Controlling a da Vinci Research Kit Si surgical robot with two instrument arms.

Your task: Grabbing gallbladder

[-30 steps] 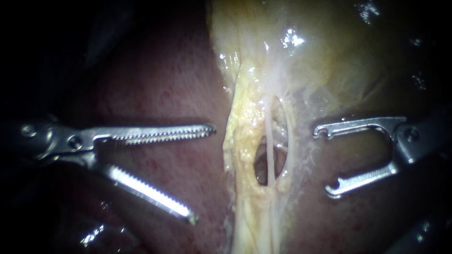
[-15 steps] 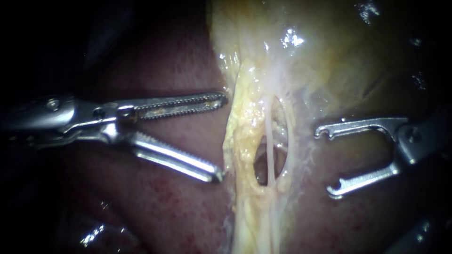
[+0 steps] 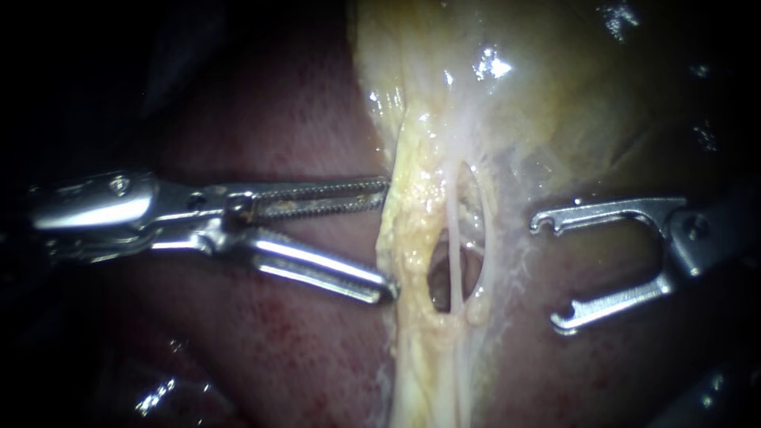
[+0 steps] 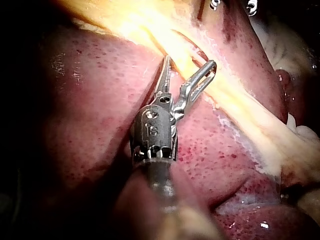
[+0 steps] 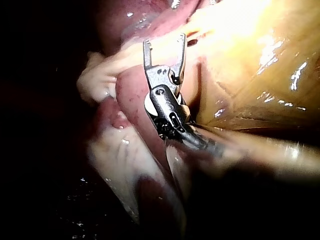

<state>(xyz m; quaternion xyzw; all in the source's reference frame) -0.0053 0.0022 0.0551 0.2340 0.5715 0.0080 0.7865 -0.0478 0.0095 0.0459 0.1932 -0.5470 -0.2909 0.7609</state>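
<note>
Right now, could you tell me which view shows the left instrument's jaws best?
The endoscope view: the left instrument lies side-on, both open jaws in full. The left wrist view shows them from behind; the right wrist view, not clearly.

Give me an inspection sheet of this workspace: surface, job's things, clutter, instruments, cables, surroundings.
Surface: liver, reddish and wet.
Job's things: gallbladder, not grasped; a yellowish tissue strip runs down from it; a thin pale tube crosses an opening in the strip.
Clutter: nothing seen.
Instruments: left instrument, jaws open, tips at the strip's edge; right instrument, jaws open, apart from the strip.
Cables: nothing seen.
Surroundings: dark, nothing seen.
</note>
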